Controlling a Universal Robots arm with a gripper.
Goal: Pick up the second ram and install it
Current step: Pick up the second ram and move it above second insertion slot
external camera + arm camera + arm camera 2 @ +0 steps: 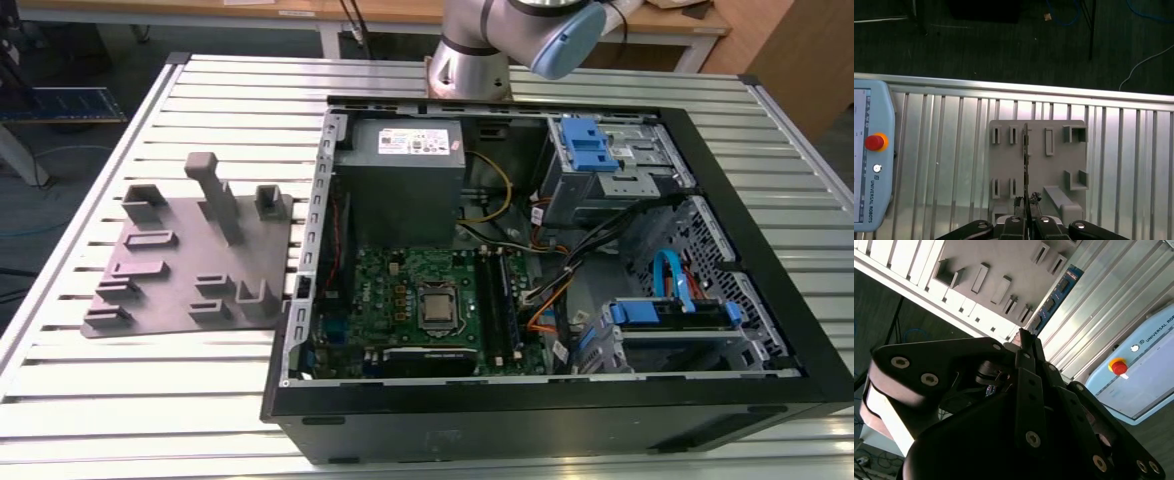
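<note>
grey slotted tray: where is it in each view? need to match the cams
Exterior view: grey slotted tray at the exterior view's left, beside the open PC case.
First wrist view: tray just beyond the gripper.
Second wrist view: tray beyond the gripper.
Shared landmark: the slatted table under it.

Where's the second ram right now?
The second ram is clamped in the gripper, off the table; in the first wrist view it shows edge-on in front of the middle of the grey tray.
</note>
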